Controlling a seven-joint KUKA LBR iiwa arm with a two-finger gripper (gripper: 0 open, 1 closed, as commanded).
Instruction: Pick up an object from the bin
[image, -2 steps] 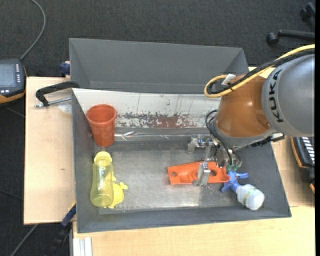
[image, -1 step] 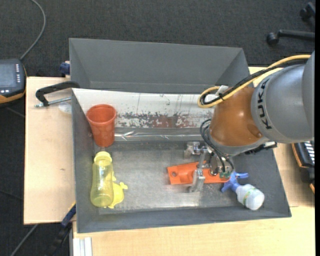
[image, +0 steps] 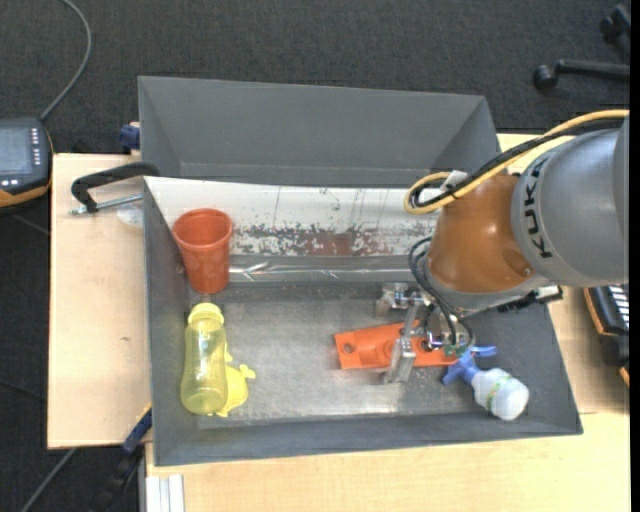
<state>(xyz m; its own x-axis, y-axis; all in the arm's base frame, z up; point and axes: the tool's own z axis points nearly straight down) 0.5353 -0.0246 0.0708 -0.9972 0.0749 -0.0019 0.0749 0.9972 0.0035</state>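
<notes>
At the front of the grey metal bin (image: 290, 400), close to its near wall, two things lie well apart. A yellow plastic bottle (image: 204, 360) lies on its side in the left corner, neck pointing toward the back. A small white bottle with a blue nozzle (image: 495, 388) lies in the right corner.

Just behind the white bottle, a flat orange plastic piece (image: 366, 348) lies on the bin floor, right of centre. The gripper (image: 410, 358) is down at its right end, low enough to be touching it or nearly so. The wrist and its cables cover that end of the piece. It cannot be told whether the gripper is open or closed, or whether it has any grip on the piece.

Farther back, an orange plastic cup (image: 204, 248) leans against the rear wall in the left corner, well clear of the arm.

The step in hand appears to be the grasp itself: the descent looks finished and nothing has been lifted, since the orange piece lies flat on the floor. The next move calls for closing firmly across the thin piece, then a straight lift. The main risk is that so flat a thing slips out or tilts, and that the nearby white bottle gets nudged.
</notes>
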